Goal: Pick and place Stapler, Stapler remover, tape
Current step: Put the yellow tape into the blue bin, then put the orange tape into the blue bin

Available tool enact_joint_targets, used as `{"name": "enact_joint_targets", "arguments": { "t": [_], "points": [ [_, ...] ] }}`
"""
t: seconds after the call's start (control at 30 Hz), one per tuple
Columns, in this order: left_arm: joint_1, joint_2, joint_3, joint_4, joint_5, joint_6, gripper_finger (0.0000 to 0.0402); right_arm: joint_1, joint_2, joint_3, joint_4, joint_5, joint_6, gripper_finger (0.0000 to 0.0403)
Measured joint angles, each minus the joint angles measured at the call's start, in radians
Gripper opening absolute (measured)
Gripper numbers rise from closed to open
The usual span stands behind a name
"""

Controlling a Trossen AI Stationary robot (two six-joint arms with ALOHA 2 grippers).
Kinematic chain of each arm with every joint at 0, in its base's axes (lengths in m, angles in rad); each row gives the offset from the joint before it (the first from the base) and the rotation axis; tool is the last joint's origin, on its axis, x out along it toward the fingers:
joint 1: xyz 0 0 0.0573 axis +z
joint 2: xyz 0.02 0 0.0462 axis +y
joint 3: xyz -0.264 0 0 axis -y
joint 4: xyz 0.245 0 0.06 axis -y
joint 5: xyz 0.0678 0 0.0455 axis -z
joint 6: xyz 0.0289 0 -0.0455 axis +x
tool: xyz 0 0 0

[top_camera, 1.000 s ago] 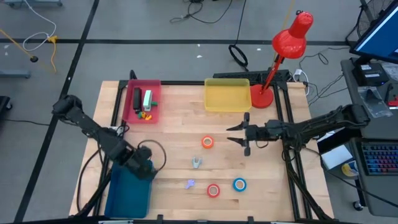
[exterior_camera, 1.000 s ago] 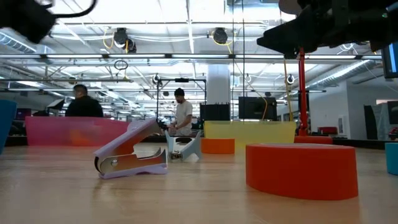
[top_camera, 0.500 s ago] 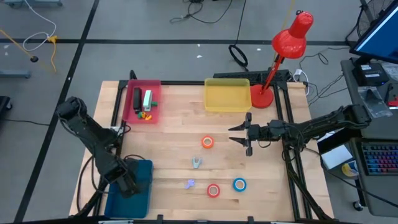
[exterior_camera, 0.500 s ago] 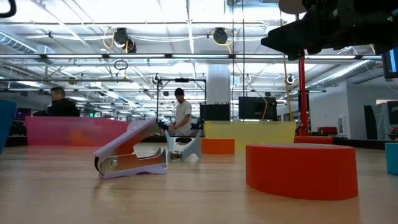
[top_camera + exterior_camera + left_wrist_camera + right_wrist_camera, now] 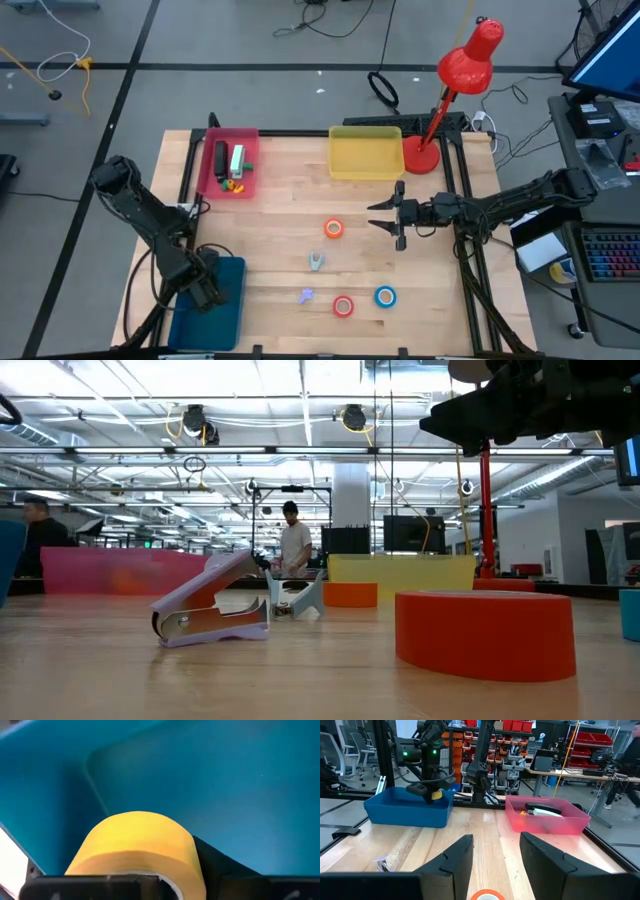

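My left gripper (image 5: pixel 207 290) hangs over the blue tray (image 5: pixel 228 315) at the table's near left, shut on the yellow tape (image 5: pixel 140 845). My right gripper (image 5: pixel 392 218) hovers open above the table's right middle, holding nothing. Orange tape (image 5: pixel 333 229), red tape (image 5: pixel 343 306) and blue tape (image 5: pixel 385 296) lie flat on the wood. A grey staple remover (image 5: pixel 316 262) and a purple one (image 5: pixel 306 295) lie between them. A black stapler (image 5: pixel 220 158) lies in the pink tray (image 5: pixel 250 140). My left gripper pinches the yellow tape roll between its two fingers; one dark finger (image 5: pixel 217 867) shows against the roll's outer side (image 5: pixel 187 855). The fingers come from above, pointing down. The roll is within the blue tray's outline; whether it touches the tray floor does not show.
A yellow tray (image 5: pixel 365 153) stands at the far middle, with a red desk lamp (image 5: pixel 455 85) at its right. Bare wood lies between the trays and the loose items. People show in the room beyond the table in the low view.
My left gripper has carried the yellow tape from the blue tray's right rim toward the table's near left, down over the tray, rolling its wrist as it went. My right gripper has kept still.
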Motion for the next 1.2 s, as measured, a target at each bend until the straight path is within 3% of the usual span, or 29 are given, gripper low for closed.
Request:
{"name": "enact_joint_targets", "arguments": {
  "t": [0.47,0.87,0.93,1.03,1.2],
  "points": [
    [0.001,0.0,0.0,-0.01,-0.002,0.034,0.0188,0.0,0.0,0.0,0.023,0.0,-0.001,0.0155],
    [0.009,-0.078,0.0,-0.025,0.01,0.013,0.0198,0.0,0.0,0.0,0.022,0.0,0.0,0.0155],
    [0.014,-0.112,0.0,-0.023,-0.051,0.015,0.0198,0.0,0.0,0.0,0.021,0.0,0.0,0.0155],
    [0.03,-0.155,0.012,-0.015,-0.22,0.058,0.0198,0.0,0.0,0.0,0.014,0.0,0.0,0.0155],
    [0.103,-0.195,0.033,0.134,-0.529,0.298,0.0198,0.0,0.0,0.0,0.014,0.0,-0.001,0.0155]
  ]
}}
